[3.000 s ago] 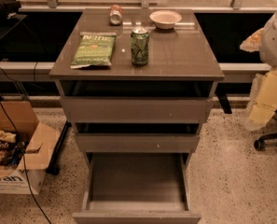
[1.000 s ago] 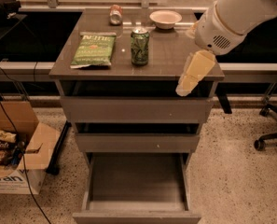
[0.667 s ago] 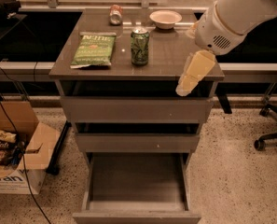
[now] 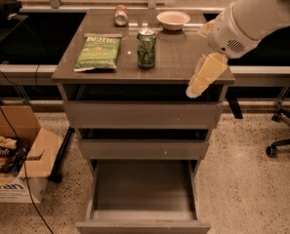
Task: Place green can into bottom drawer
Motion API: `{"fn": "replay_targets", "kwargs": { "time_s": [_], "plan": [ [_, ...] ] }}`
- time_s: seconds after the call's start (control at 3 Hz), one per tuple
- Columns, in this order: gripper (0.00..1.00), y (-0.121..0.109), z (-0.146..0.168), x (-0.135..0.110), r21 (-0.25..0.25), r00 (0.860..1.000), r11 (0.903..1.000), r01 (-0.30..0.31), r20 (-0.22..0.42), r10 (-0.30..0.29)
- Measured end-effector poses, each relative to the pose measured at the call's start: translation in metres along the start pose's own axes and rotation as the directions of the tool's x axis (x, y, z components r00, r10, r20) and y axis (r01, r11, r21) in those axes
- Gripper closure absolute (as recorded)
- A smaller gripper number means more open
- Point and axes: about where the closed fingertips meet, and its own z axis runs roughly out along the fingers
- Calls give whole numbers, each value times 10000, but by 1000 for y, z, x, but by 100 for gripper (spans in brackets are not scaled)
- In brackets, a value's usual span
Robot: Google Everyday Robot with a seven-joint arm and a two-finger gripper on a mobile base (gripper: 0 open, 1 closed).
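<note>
The green can (image 4: 146, 48) stands upright near the middle of the cabinet top (image 4: 183, 62), dark green with a silver top. The bottom drawer (image 4: 142, 225) is pulled out towards me and its box interior shows nothing inside. The two shallower drawers above it are pushed in. My gripper (image 4: 202, 76) hangs from the white arm at the right front edge of the cabinet top. It is to the right of the can, about a can's height away, and holds nothing.
A flat green chip bag (image 4: 98, 51) lies left of the can. A reddish-silver can (image 4: 121, 15) lies on its side at the back, beside a white bowl (image 4: 173, 19). A cardboard box (image 4: 12, 155) and cables sit on the floor left; a chair base (image 4: 283, 143) stands right.
Since three seconds ago my arm has swung in from the far right to the cabinet's right front edge. Over the last second it has moved slightly. The can has not moved.
</note>
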Motion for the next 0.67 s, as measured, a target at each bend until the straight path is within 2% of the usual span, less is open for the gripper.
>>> {"fn": "replay_targets", "kwargs": {
  "time_s": [0.33, 0.67],
  "plan": [
    [0, -8, 8, -6, 140, 9993, 9999, 69, 362, -74],
    [0, -22, 21, -10, 375, 9976, 9991, -186, 670, 161]
  ]
}}
